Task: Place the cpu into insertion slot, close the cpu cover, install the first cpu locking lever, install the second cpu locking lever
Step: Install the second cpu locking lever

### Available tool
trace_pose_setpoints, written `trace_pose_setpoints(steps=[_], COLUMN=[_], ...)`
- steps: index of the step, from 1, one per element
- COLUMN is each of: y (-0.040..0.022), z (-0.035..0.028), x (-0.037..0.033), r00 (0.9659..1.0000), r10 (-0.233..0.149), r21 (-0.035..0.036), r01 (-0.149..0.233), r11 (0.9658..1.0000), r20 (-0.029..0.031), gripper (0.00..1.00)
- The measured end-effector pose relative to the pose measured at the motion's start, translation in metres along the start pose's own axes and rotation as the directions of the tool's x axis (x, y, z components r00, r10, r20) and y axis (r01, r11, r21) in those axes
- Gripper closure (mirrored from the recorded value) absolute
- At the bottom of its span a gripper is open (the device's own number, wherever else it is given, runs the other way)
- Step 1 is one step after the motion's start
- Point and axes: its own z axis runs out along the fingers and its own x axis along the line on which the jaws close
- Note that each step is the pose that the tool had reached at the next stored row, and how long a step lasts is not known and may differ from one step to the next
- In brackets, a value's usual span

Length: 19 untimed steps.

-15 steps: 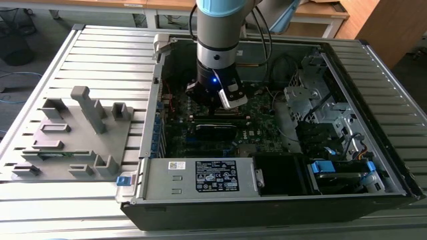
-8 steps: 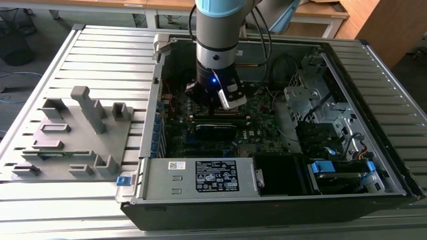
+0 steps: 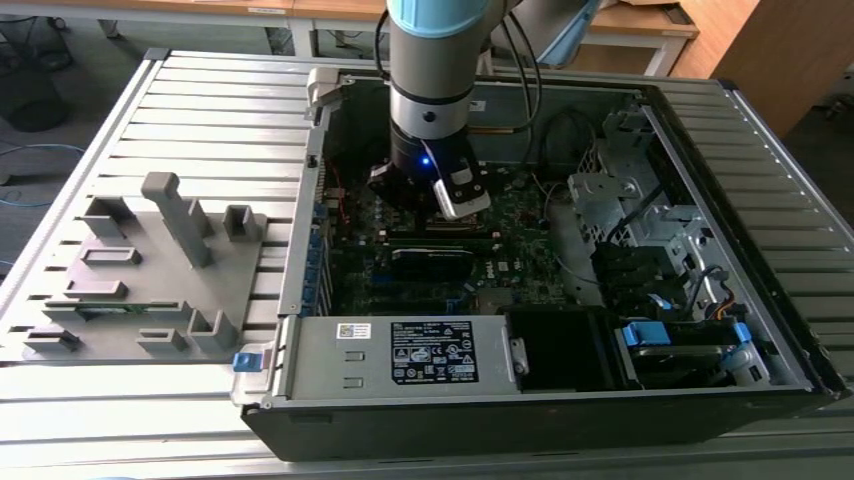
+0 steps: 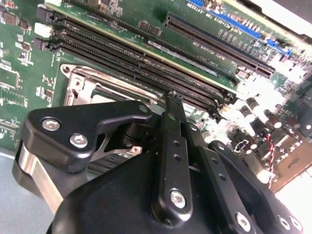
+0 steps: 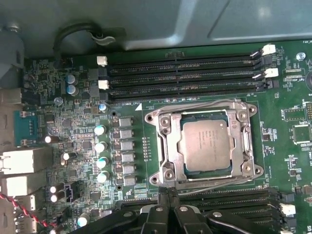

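In the exterior view, the black gripper (image 3: 430,205) hangs low inside the open grey computer case (image 3: 400,355). In the first wrist view, the dull brownish-grey square cpu (image 5: 207,145) sits under the closed silvery cpu cover (image 5: 168,141). In the second wrist view, the fingers (image 4: 171,105) are pressed together, empty. Judged: lever locking is in hand, needing a precise hook.

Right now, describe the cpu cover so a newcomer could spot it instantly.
In the first wrist view, find the green motherboard in the open PC case. Between the two banks of long black memory slots sits a silvery square frame, the cpu cover, lying flat around the cpu. Unlike the slots, it is bright metal with a square window showing the chip's dull grey top.
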Motion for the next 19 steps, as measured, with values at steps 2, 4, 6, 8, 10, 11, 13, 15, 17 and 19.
trace_pose_setpoints(steps=[2,4,6,8,10,11,13,15,17,19], y=[0.0,-0.0001,-0.0004,-0.0005,-0.0006,-0.0006,-0.0009,-0.0013,-0.0017,-0.0019], z=[0.0003,0.0009,0.0014,0.0021,0.0023,0.0026,0.0034,0.0043,0.0055,0.0058], x=[-0.0001,0.0,0.0,0.0001,0.0002,0.0003,0.0004,0.0007,0.0016,0.0019], r00=[1.0,1.0,1.0,1.0,1.0,1.0,1.0,1.0,1.0,1.0], r10=[0.0,0.0,0.0,0.0,0.0,0.0,0.0,0.0,0.0,0.0], r21=[-0.0017,-0.0038,-0.0093,-0.0159,-0.0217,-0.0234,-0.0251,-0.0261,-0.0293,-0.0334], r01=[0.0,0.0,0.0,0.0,0.0,0.0,0.0,0.0,0.0,-0.001], r11=[1.0,1.0,1.0,0.9999,0.9998,0.9997,0.9997,0.9997,0.9996,0.9994], r20=[-0.0001,-0.0003,-0.0011,-0.0015,-0.0021,-0.0022,-0.0023,-0.0026,-0.003,-0.0035], gripper=[0.9,0.9,0.9,0.9,0.9,0.9,0.9,0.9,0.9,0.9])
